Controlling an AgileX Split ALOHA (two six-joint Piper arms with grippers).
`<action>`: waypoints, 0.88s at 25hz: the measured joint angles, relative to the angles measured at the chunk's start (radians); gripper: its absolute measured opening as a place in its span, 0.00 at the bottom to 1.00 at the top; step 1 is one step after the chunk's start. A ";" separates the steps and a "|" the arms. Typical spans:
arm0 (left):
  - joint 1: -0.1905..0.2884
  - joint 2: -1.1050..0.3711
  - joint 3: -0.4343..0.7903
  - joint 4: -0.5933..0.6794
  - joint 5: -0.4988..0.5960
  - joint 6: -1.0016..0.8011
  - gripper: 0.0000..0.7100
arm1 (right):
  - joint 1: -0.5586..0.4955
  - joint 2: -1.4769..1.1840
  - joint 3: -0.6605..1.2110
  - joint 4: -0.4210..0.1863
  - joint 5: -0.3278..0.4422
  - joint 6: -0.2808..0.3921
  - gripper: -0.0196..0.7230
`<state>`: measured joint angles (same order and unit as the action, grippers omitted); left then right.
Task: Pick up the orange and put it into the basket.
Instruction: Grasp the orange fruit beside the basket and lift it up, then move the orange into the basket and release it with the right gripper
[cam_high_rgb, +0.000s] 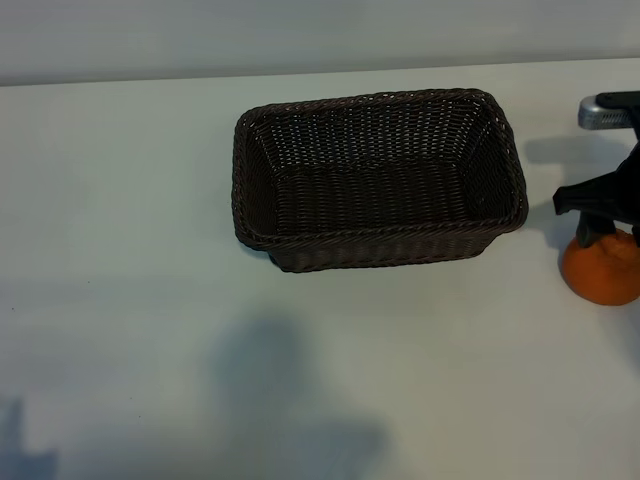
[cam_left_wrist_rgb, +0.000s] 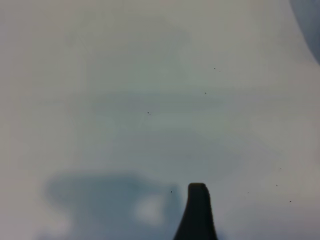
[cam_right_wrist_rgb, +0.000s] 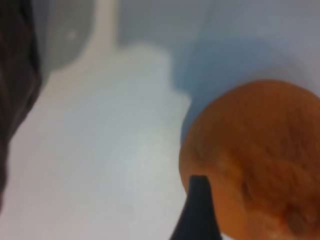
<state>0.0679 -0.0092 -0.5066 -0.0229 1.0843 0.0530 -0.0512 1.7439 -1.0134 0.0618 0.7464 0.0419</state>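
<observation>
1. While the orange (cam_high_rgb: 602, 270) rests on the worktop (cam_high_rgb: 120, 250), well apart from the basket (cam_high_rgb: 378, 180), nothing is delivered yet.
2. Over the orange, the right gripper (cam_high_rgb: 592, 205) is spread open, not grasping.
3. Grasping, lifting and placing in the basket remain; the left gripper (cam_left_wrist_rgb: 197, 212), released, is parked away from the basket.

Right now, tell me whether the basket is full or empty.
Empty: the wicker basket shows only bare woven floor, and the orange sits outside on the table.

On the table (cam_high_rgb: 120, 200), the basket (cam_high_rgb: 380, 240) sits near the middle; the orange (cam_high_rgb: 603, 268) lies well to its right, with the right gripper (cam_high_rgb: 598, 205) directly above it.
</observation>
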 joint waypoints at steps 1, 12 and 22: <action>0.000 0.000 0.000 0.000 0.000 0.000 0.84 | 0.000 0.014 0.000 -0.006 -0.006 0.000 0.77; 0.000 0.000 0.000 0.000 -0.001 0.000 0.84 | 0.000 0.086 0.000 -0.049 -0.021 0.049 0.30; 0.000 0.000 0.000 0.000 -0.001 0.000 0.84 | 0.000 0.081 -0.082 -0.049 0.103 0.050 0.15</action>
<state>0.0679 -0.0092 -0.5066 -0.0229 1.0836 0.0530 -0.0512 1.8247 -1.0953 0.0128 0.8492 0.0920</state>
